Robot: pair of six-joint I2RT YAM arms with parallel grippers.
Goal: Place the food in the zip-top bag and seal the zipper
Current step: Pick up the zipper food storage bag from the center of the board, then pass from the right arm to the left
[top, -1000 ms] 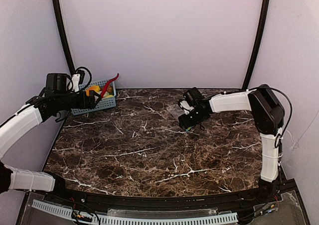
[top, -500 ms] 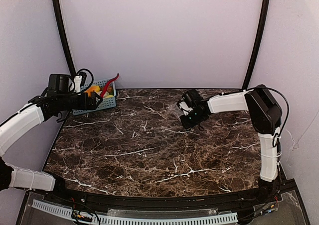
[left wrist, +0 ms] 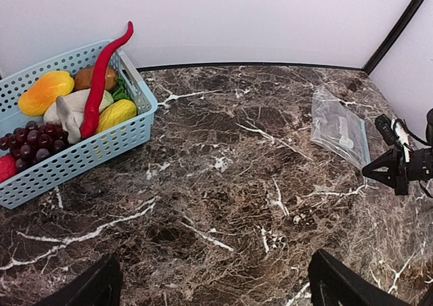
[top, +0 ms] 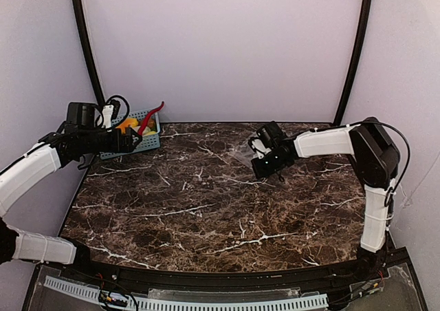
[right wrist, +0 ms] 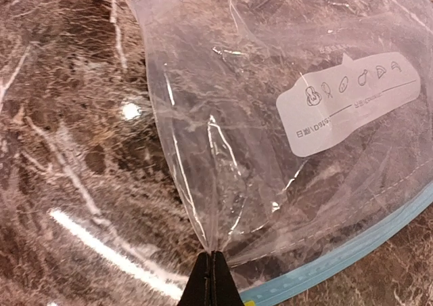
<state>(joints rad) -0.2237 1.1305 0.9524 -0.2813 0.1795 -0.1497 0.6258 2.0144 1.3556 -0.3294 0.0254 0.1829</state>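
Right gripper [right wrist: 213, 279] went from half open a second ago to clenched now. It pinches a fold of the clear flat plastic zip-top bag [right wrist: 270, 116] right beside its light teal-blue zipper strip [right wrist: 352, 248], and the film puckers into my tips. The bag lies flat and empty on the dark marble worktop [top: 206, 208], right of centre toward the far edge. My read: bag secured, mouth not yet opened, nothing loaded.

Left gripper [left wrist: 215, 286] hangs released, jaws wide, near the far left corner, just short of the light blue perforated plastic basket [left wrist: 81, 150].

Counts: one bag, one basket. Food, all in the basket:
- one dark purple grape bunch [left wrist: 30, 140]
- one red round fruit [left wrist: 5, 167], cut by the frame edge
- one yellow oblong piece [left wrist: 116, 114]
- one brown oval piece [left wrist: 95, 78]
- one orange-yellow mango-like piece [left wrist: 45, 93]
- one long red chilli [left wrist: 101, 76]
- one pale beige piece [left wrist: 71, 113]
- one green bit [left wrist: 120, 89], half hidden
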